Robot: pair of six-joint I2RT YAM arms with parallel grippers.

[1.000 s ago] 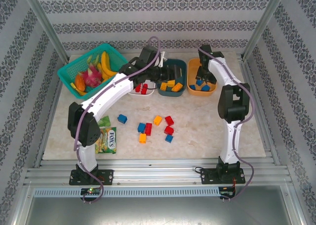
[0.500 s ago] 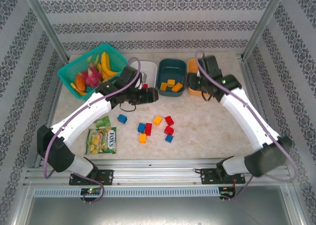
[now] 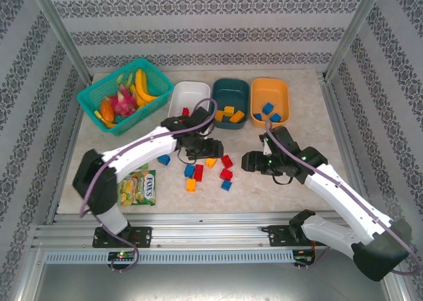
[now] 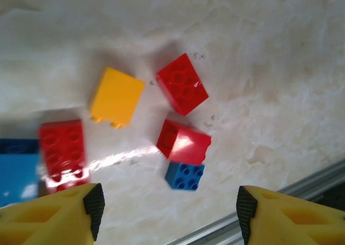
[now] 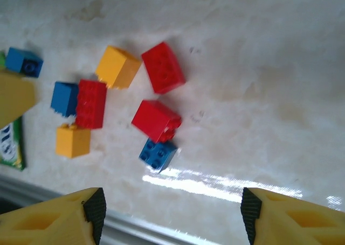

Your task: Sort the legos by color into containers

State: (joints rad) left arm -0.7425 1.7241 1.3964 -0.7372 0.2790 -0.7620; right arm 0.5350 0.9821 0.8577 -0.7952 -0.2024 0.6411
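Several loose legos lie mid-table: a blue one (image 3: 226,185), two red (image 3: 226,174) (image 3: 227,161), orange-yellow (image 3: 211,161), and more to their left (image 3: 191,184). My left gripper (image 3: 213,149) hangs open just above this cluster; under it I see the blue brick (image 4: 184,175) touching a red one (image 4: 184,141). My right gripper (image 3: 246,162) is open to the right of the cluster, with the same blue brick (image 5: 158,154) ahead of its fingers. At the back, the white tub (image 3: 192,94) holds red bricks, the teal tub (image 3: 231,91) orange-yellow ones, and the orange tub (image 3: 276,92) blue ones.
A teal lattice basket (image 3: 92,97) of fruit stands at the back left. A green snack packet (image 3: 140,185) lies at the front left, with a lone blue brick (image 3: 163,159) beside it. The table's metal front edge (image 5: 135,223) runs close below the cluster.
Both arms have swung forward from the tubs at the back to the loose bricks mid-table. The orange tub is no longer covered by the right arm.
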